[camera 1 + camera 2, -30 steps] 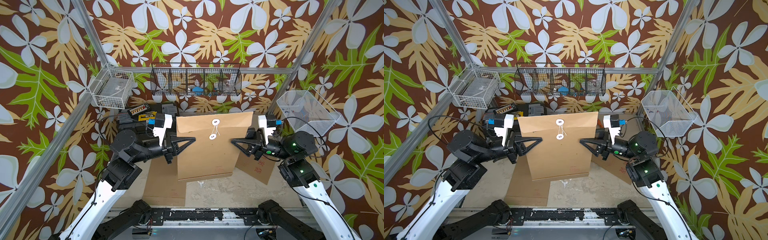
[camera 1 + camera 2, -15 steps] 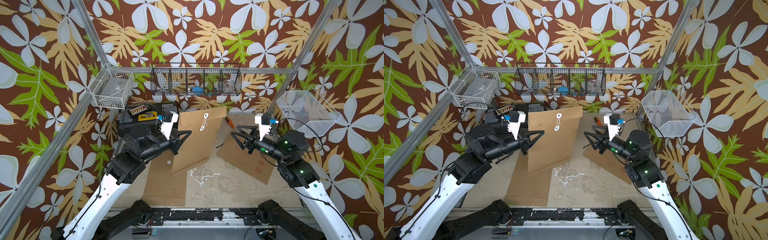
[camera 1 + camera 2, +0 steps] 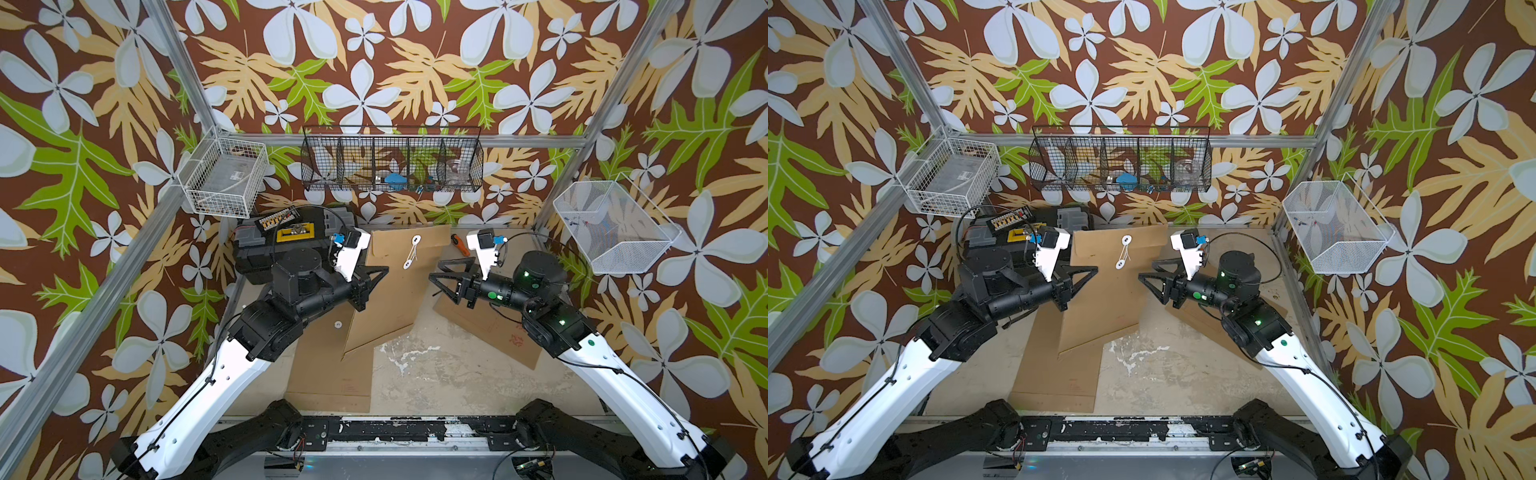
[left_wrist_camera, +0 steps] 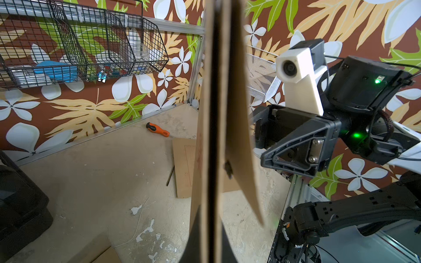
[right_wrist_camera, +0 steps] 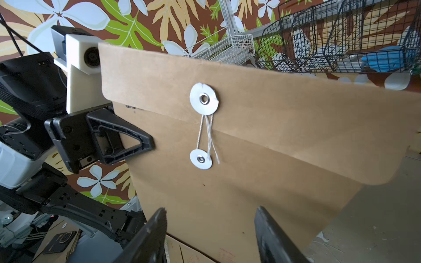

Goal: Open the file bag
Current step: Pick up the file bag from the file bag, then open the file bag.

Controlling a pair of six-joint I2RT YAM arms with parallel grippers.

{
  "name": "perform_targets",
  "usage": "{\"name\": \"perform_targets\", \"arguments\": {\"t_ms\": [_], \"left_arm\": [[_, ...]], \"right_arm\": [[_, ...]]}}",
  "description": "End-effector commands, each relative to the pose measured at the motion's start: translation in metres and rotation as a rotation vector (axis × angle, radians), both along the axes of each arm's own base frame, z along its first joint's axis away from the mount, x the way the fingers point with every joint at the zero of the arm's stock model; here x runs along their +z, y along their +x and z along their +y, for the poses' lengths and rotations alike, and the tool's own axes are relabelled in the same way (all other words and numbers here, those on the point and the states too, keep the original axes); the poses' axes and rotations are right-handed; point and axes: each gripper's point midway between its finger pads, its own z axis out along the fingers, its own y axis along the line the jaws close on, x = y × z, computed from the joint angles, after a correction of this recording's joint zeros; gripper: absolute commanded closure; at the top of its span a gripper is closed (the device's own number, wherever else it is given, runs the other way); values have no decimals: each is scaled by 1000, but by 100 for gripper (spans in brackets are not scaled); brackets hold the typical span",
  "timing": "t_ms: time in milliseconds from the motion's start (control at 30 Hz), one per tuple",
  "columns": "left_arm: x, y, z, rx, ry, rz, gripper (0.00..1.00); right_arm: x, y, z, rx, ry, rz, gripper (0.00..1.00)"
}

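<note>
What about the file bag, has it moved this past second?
Yes. The file bag swung toward the left arm; its top corner now stops short of the black basket's right end.

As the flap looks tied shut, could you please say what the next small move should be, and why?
Probably ease the open right gripper forward onto the loose end of the white string by the lower white disc: the left gripper pinches an edge of the brown paper file bag, holding it upright.

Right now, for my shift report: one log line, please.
left end effector: shut on file bag | right end effector: open | flap: down | string: joins discs
</note>
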Motion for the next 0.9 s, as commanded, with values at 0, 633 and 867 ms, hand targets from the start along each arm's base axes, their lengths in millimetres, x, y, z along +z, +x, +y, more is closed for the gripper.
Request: {"name": "perform_targets", "arguments": {"t_ms": [0, 633, 867], "left_arm": [[0, 1, -4, -4, 8, -14, 100], [-7, -17, -24, -140, 18, -3, 100], [-5, -22, -27, -167, 14, 0, 100]], "right_arm": [[7, 2, 6, 29, 38, 2, 37], [-5, 7, 17, 71, 48, 67, 51], [-5, 8, 18, 76, 50, 77, 66]]}}
